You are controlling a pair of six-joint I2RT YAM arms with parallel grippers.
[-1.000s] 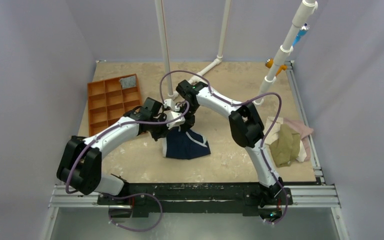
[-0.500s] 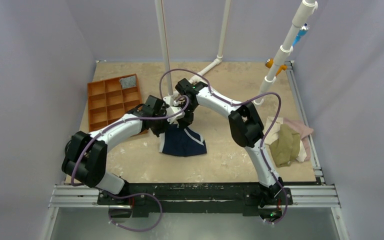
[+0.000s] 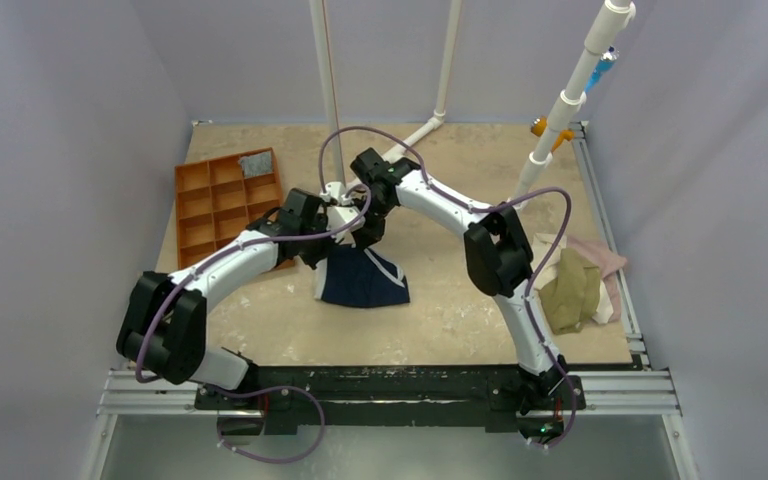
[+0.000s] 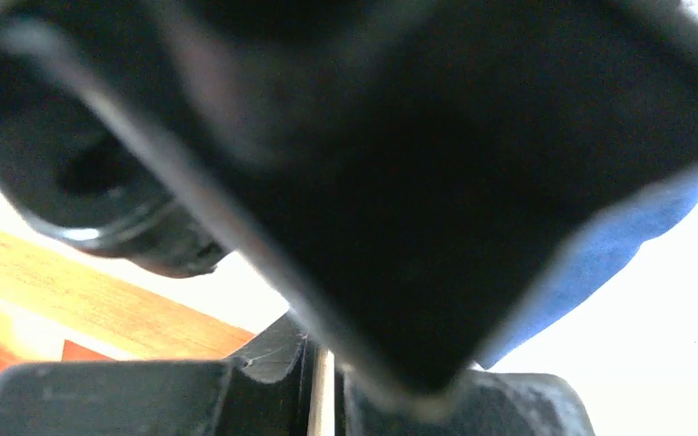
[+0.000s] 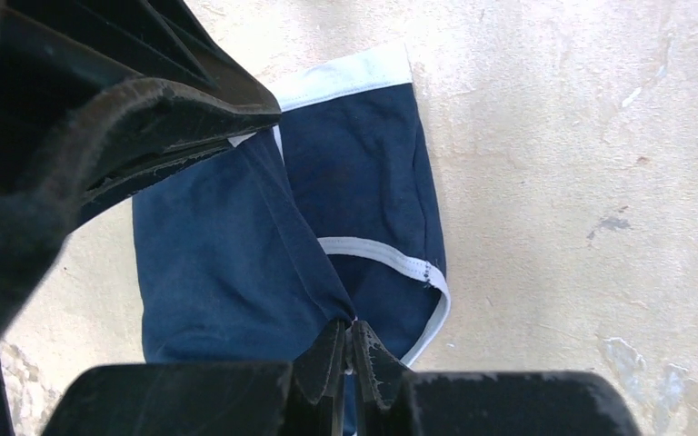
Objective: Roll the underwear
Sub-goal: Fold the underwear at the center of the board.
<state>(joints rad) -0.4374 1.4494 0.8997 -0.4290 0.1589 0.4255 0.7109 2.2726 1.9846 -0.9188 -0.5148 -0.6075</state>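
- Beige, mottled desk (image 3: pixel 460 320) inside pale grey walls carried everything. The underwear (image 3: pixel 365 283) sat near its middle, between the 2 arms. It was well apart from the orange tray (image 3: pixel 222 205) on the left, and from the olive garment (image 3: pixel 570 295) and pink cloth (image 3: pixel 608 258) at the right edge.
- The garment's far edge was drawn up off the desk toward both wrists, while its near part lay on the surface.
- The right tool (image 5: pixel 347 341) had its tips together, clamped on a pinch of the navy cloth. From there the fabric ran down in 1 long crease toward the white band (image 5: pixel 345 77).
- The left tool (image 4: pixel 324 400) had its fingers almost touching, with only a thin pale sliver between them. A dark blurred shape filled most of that wrist view, with blue cloth showing past it. From above, the left tool (image 3: pixel 322 258) met the garment's raised left corner, so I judged it pinched on that corner.
- The right tool (image 3: pixel 368 236) sat just beside the left one, the 2 wrists crowded together over the lifted edge.
- I judged the step in hand to be the start of the roll: 1 edge was gripped and raised, but no turn of cloth had formed.
- The next move would call for both tools to draw that edge further back, away from the flat part, at the same height and pace, keeping it taut. They would need to set it down squarely so the 1st turn was tight, without the close wrists knocking each other.
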